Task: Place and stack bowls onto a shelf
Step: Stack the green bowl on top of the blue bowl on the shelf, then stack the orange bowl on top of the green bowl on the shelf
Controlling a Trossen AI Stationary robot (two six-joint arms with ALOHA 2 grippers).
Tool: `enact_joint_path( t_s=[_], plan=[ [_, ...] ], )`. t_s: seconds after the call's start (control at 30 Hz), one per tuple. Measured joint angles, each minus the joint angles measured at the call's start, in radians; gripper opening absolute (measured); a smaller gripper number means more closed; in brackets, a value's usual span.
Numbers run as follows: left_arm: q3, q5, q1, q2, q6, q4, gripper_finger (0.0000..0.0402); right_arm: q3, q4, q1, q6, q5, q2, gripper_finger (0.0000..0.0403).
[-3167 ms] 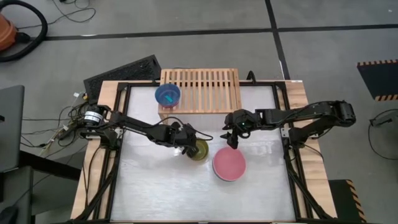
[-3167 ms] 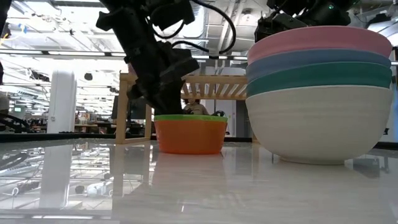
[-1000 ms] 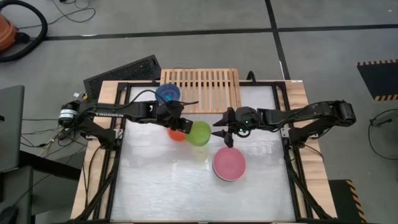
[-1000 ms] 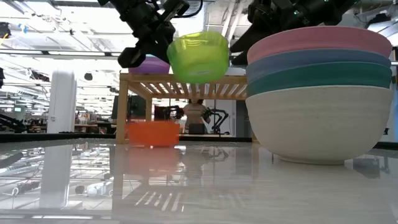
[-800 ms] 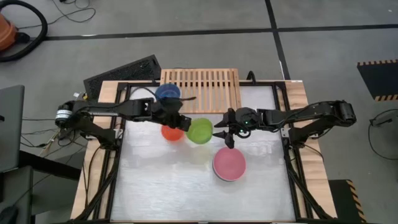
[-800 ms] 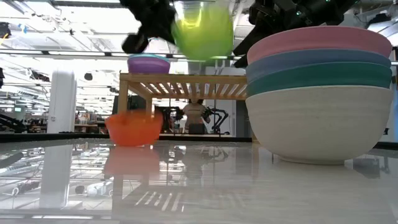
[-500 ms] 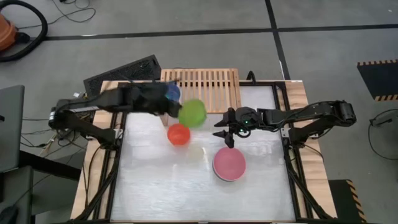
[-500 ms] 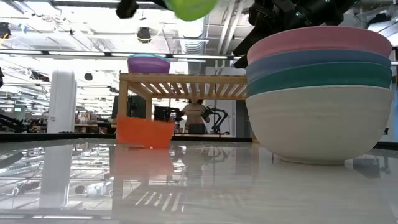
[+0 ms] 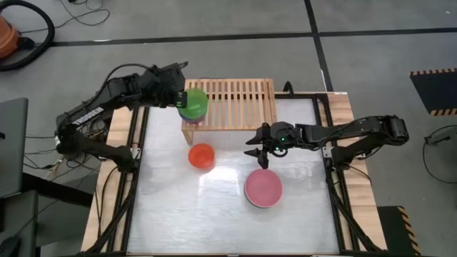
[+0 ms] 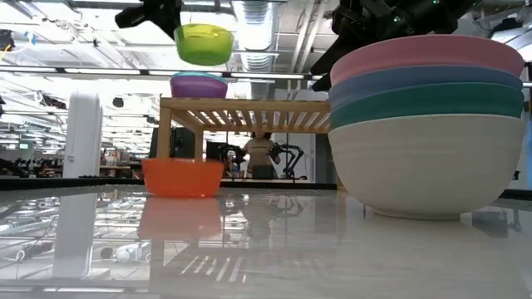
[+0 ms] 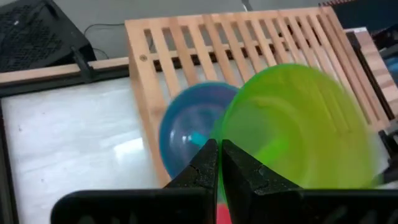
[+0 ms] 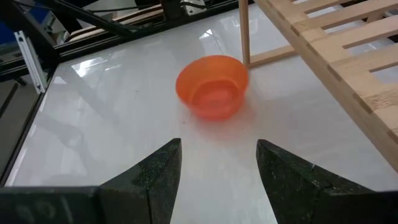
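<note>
Left hand (image 11: 217,163): you see it raised over the left end of the shelf, its fingers (image 11: 239,171) pinched on the rim of the green bowl (image 9: 194,102).
Green bowl: it hangs in the air above the shelf's left end, held clear of the slats, right over the small bowls already parked there; in the low view it floats above them with a gap.
Bowls on the shelf (image 10: 199,85): at the left end you have a blue bowl (image 11: 189,130) from the wrist view, and the low view shows purple sides beneath; how many are nested you cannot tell.
Shelf (image 9: 239,100): it stands at the far edge of the worktop (image 9: 207,207), slats bare to the right of the small bowls.
Orange bowl (image 9: 202,155): it sits upright on the worktop, just in front of the shelf's left leg, touched by nothing.
Right hand (image 9: 257,153): it hovers near the worktop's middle, right of the orange bowl, fingers (image 12: 152,177) spread and empty.
Large stack (image 9: 263,188): pink on top, then blue, teal and cream-white (image 10: 420,166), resting on the worktop in front of the right hand.
</note>
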Motion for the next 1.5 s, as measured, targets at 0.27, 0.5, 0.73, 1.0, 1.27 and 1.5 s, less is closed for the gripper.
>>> enact_joint_path(
  t_s=[0.27,0.5,0.73,1.0,1.27,1.5],
  plan=[
    [-0.073,0.13,0.14,-0.003,0.089,0.046,0.0,0.0,-0.001,0.002,0.004,0.002,0.0,0.0234],
    [-0.129,0.137,0.147,-0.001,0.116,0.07,0.0,0.0,-0.003,0.002,0.012,0.002,0.0,0.0234],
    [-0.194,0.149,0.158,0.0,0.124,0.137,0.0,0.0,-0.017,0.002,0.011,0.002,0.0,0.0234],
    [-0.208,0.154,0.158,0.0,0.114,0.153,0.0,0.0,-0.032,0.002,0.011,0.003,0.0,0.0234],
    [-0.208,0.127,0.158,-0.001,0.128,0.151,0.006,0.0,-0.048,0.002,0.011,0.003,0.0,0.0234],
    [-0.189,0.129,0.161,-0.001,0.141,0.143,0.0156,0.0,-0.054,0.002,0.011,0.003,0.0,0.0234]
  ],
)
